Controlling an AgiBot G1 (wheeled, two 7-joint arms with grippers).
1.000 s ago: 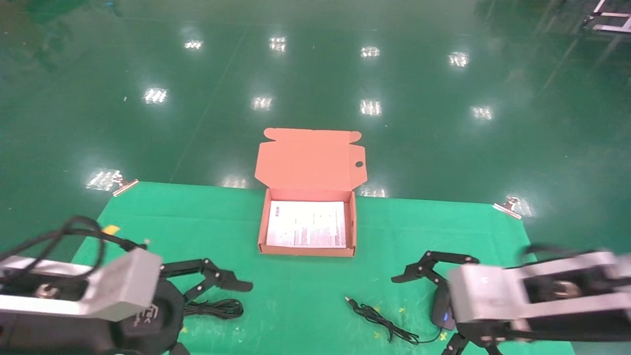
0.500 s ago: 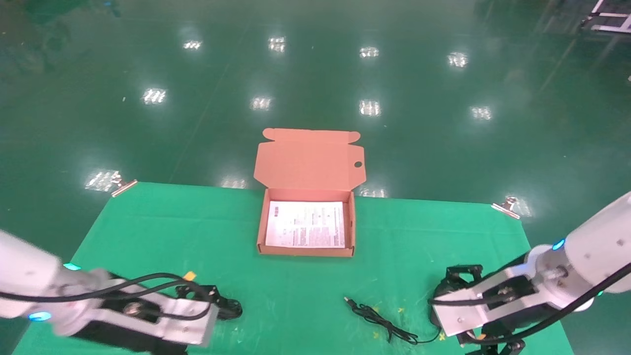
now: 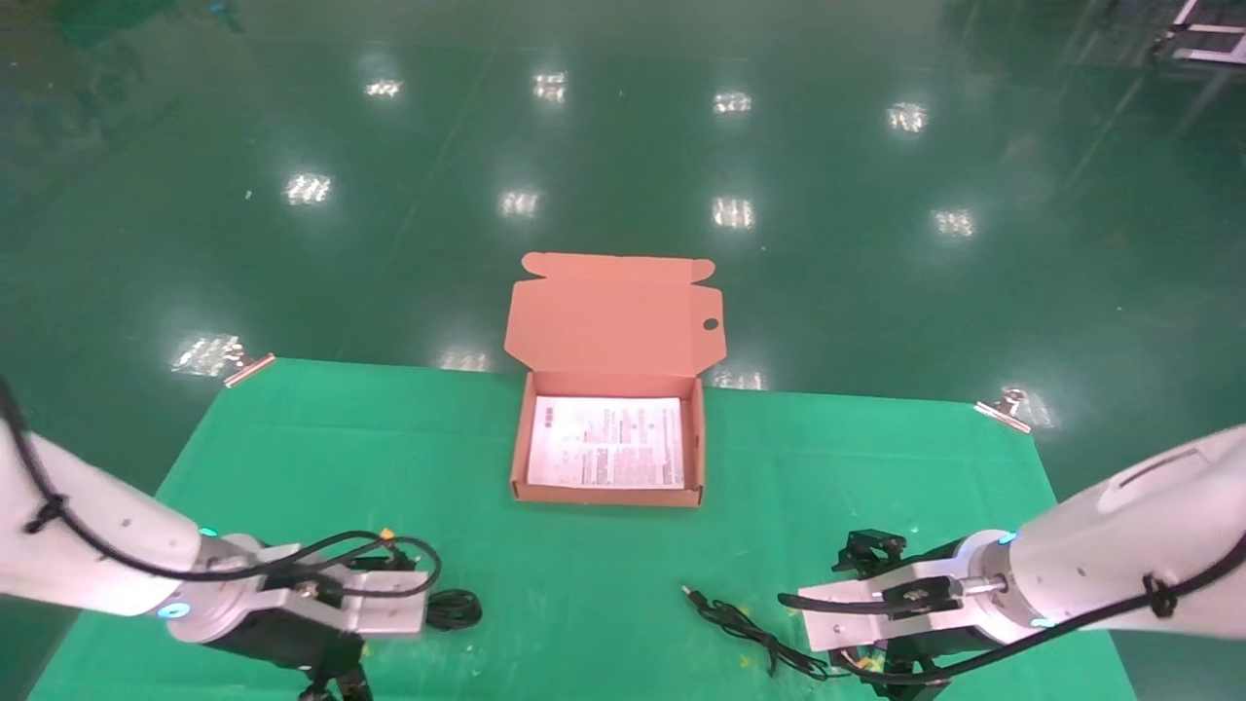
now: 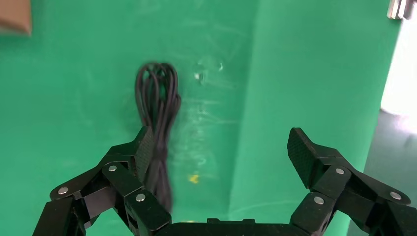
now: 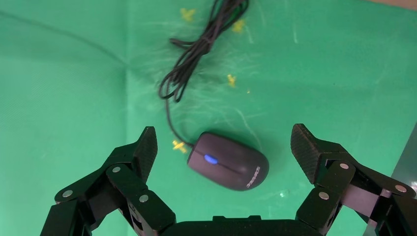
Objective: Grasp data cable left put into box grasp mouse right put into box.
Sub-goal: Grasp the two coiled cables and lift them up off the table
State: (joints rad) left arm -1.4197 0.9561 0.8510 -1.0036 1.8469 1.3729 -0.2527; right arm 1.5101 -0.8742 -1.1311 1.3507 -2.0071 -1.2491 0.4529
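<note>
We take the box [image 3: 607, 498] as our landmark: it sits on the green desk [image 3: 292, 428] toward the far edge, lid folded back and open, a white printed sheet [image 3: 605, 442] lining its bottom, nothing else inside.

Nearer to us than the box and off to its left lies the cable [image 4: 158, 118], a slim black bundle of loops flat on the desk. In the head view only its looped end [image 3: 456, 608] shows past the arm. Our left end effector [image 4: 223, 155] hangs over it, released, fingers spread wide. The bundle runs past the inner face of one finger [image 4: 143, 150], off centre in the gap; we cannot tell if it touches that finger. The other finger stands well clear of the cable.

Nearer than the box and off to its right lies the mouse [image 5: 228, 161], black, with a blue mark at its wheel, flat on the desk. Our right end effector [image 5: 225, 150] is over it, also released, and the mouse lies between the two spread fingers without touching either. In the head view the arm hides the mouse.

The mouse's cord [image 5: 196, 59] trails away in a loose tangle; in the head view it ends in a plug [image 3: 689, 592], nearer us than the box's front right corner.
</note>
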